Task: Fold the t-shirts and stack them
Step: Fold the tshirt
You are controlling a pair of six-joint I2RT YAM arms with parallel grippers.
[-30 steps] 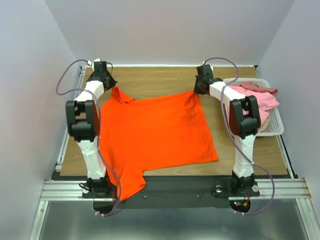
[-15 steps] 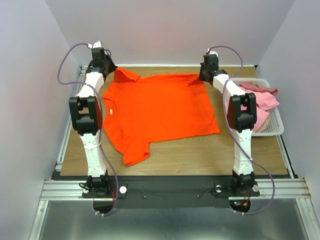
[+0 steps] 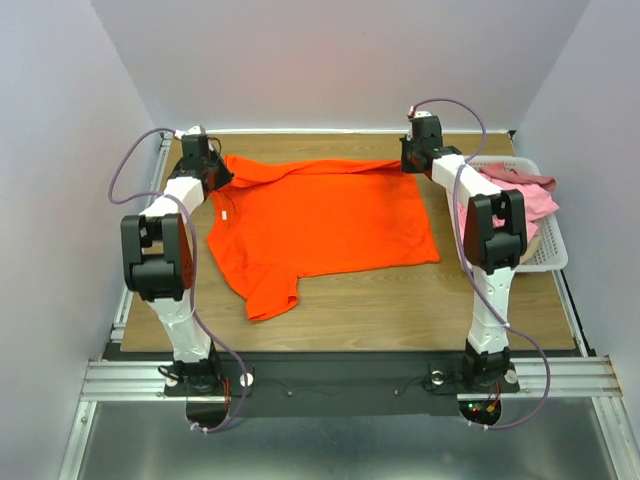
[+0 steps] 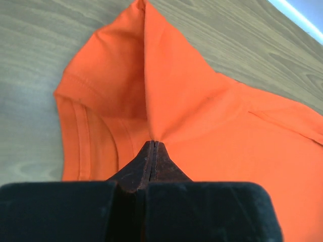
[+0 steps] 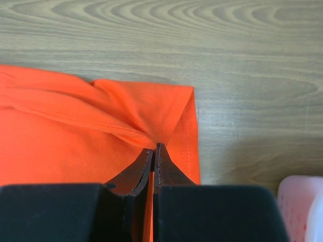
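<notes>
Top external view is showing the orange-red t-shirt (image 3: pixel 320 225) lying spread across the wooden table (image 3: pixel 400 310), collar toward the left arm and hem toward the right, one sleeve pointing at the near edge. The left gripper (image 3: pixel 212 170) and right gripper (image 3: pixel 410 163) are each holding a far corner of it, and the cloth between them is rising in a low ridge. No fold is showing in it yet, so by my reading the task is only beginning: this shirt is being laid flat, and folding and stacking are all waiting. At the right edge a white basket (image 3: pixel 550 262) is holding the pink t-shirts (image 3: pixel 520 195) in a loose, unfolded heap; how many there are I cannot tell.

Left wrist view is showing the left gripper (image 4: pixel 153 146) with its fingers pressed together on a pinch of orange cloth near a sleeve, the fabric tenting up from the tips while the stitched cuff is resting on the wood.

Right wrist view is showing the right gripper (image 5: pixel 154 148) with its fingers likewise closing on the hemmed corner, the hem lying on the table just beyond. A corner of the basket is peeking in at lower right, near that corner but apart from it.
</notes>
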